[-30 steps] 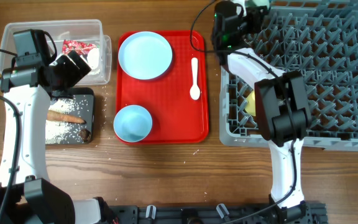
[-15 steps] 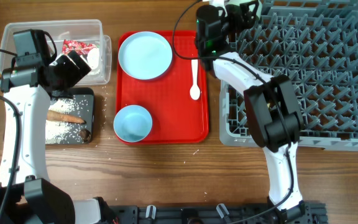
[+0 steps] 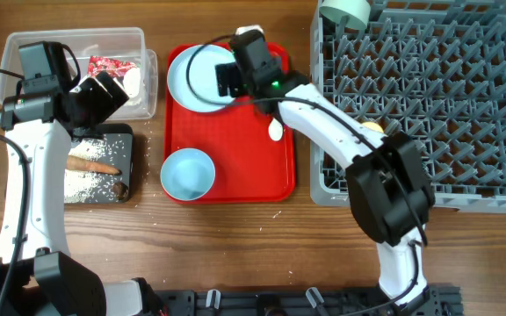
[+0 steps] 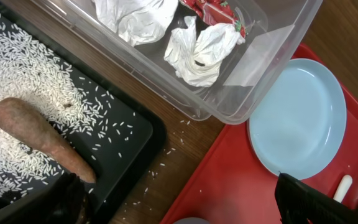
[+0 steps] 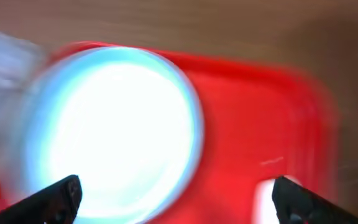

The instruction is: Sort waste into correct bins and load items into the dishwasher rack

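Over the plate (image 3: 187,81), at the red tray's (image 3: 244,167) 11 o'clock corner, the right gripper (image 5: 176,200) hangs with its jaws spread wide and nothing between them; its wrist view is blurred. At 6 o'clock from the plate sits the blue bowl (image 3: 188,172). The spoon (image 3: 276,130) lies along the 12–6 line, bowl end at 6, handle hidden under the arm. The rack (image 3: 446,105) at 3 o'clock carries a green bowl (image 3: 345,10) at its 11 o'clock corner and a cup (image 3: 372,127) beside the arm. The left gripper (image 4: 191,202) is open and empty over the tub's (image 3: 68,39) near wall. The tub holds the wrapper (image 3: 105,65) and tissue (image 4: 201,50). The black tray (image 3: 126,145) holds rice (image 3: 90,183), a lump (image 3: 119,188) and the carrot-like root vegetable, which lies roughly 9–3.
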{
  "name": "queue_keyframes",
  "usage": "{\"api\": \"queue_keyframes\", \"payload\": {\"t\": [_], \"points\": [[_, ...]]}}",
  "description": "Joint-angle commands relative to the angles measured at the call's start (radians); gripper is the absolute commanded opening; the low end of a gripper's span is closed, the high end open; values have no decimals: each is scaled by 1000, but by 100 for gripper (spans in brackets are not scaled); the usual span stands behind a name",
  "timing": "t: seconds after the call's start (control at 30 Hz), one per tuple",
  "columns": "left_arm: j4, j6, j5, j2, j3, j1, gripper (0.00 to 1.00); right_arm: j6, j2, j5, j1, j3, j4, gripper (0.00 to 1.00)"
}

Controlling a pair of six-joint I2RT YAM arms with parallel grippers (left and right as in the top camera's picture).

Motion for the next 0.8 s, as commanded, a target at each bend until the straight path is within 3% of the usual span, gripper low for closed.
{"api": "queue_keyframes", "payload": {"t": [0.0,0.13,0.27,0.33,0.43,0.53,0.57,0.6,0.63,0.77], "points": [[2,16,8,-7,13,-1,100,426,-6,-111,11,-46,-3,79],[2,16,8,-7,13,-1,100,428,29,-130,15,-50,-40,66],[2,16,8,-7,13,-1,100,179,29,-566,43,-49,-221,54],[2,16,8,-7,13,-1,100,104,29,-548,97,-50,-329,54],[2,16,8,-7,13,-1,100,118,29,-449,170,-50,-370,52],[2,16,8,-7,13,-1,100,121,42,-410,187,-50,-405,36],[2,16,8,-7,13,-1,100,121,54,-397,187,-50,-430,28],[2,16,8,-7,13,-1,100,122,58,-390,186,-50,-451,9],[2,16,8,-7,13,-1,100,140,57,-374,186,-49,-456,4],[2,16,8,-7,13,-1,100,146,18,-322,169,-21,-476,4]]}}
